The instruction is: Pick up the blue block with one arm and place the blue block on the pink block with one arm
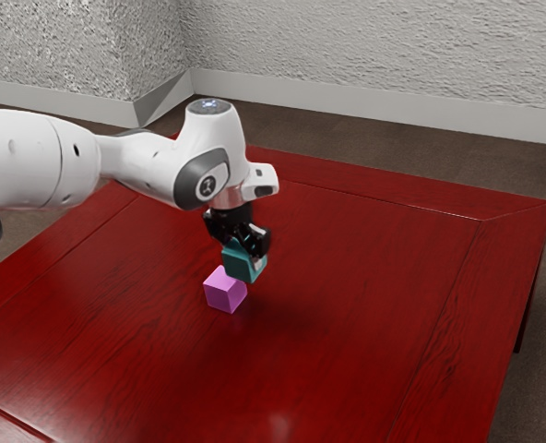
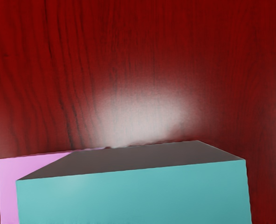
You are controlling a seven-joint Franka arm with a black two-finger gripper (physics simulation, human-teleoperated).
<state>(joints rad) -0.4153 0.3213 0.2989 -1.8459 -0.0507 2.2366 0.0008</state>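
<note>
A teal-blue block hangs tilted in my gripper, whose black fingers are shut on it from two sides. Just below it and slightly toward the exterior view's left, the pink block rests on the red table. The held block's lower corner is close above the pink block's top; I cannot tell if they touch. In the wrist view the teal-blue block sits large right under my hand, with a strip of the pink block showing beside it.
The red wooden table spreads wide around the two blocks, with its far edge and right edge near the brown floor. A grey textured wall stands behind.
</note>
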